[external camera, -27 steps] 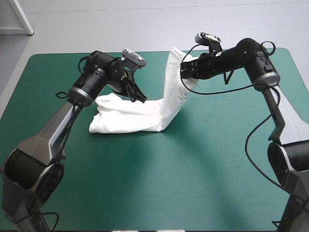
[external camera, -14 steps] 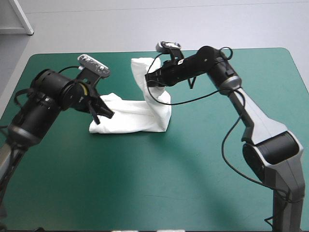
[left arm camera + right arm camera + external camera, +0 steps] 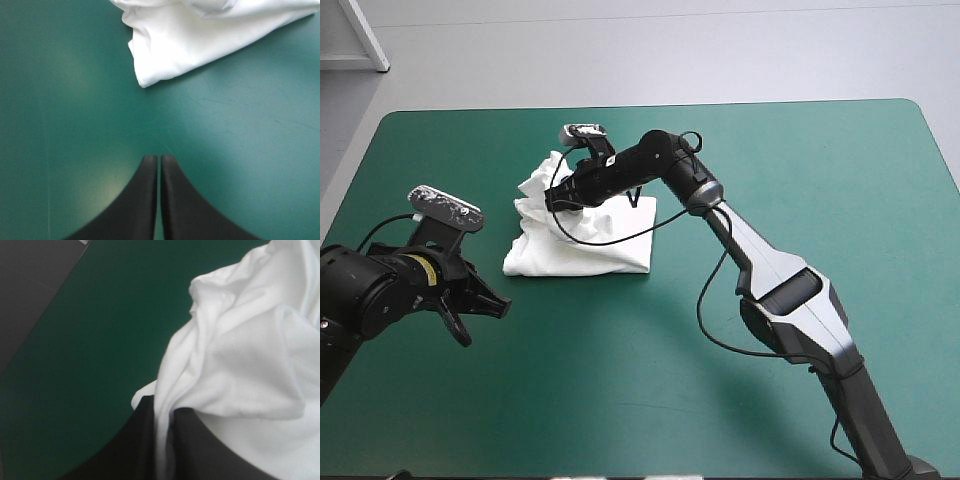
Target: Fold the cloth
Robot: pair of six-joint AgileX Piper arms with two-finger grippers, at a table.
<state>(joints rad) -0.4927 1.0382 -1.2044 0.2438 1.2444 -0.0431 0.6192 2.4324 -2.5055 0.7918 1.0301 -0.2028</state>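
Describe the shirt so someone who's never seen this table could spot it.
On the teal-green table cover, look left of centre, toward the far edge. The T-shirt lies there, a partly folded bundle with one crumpled end pinched in the right tool; nothing else on the cover is white.

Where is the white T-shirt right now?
In the high view the T-shirt lies bundled on the table, left of its middle, pinched by the right hand.
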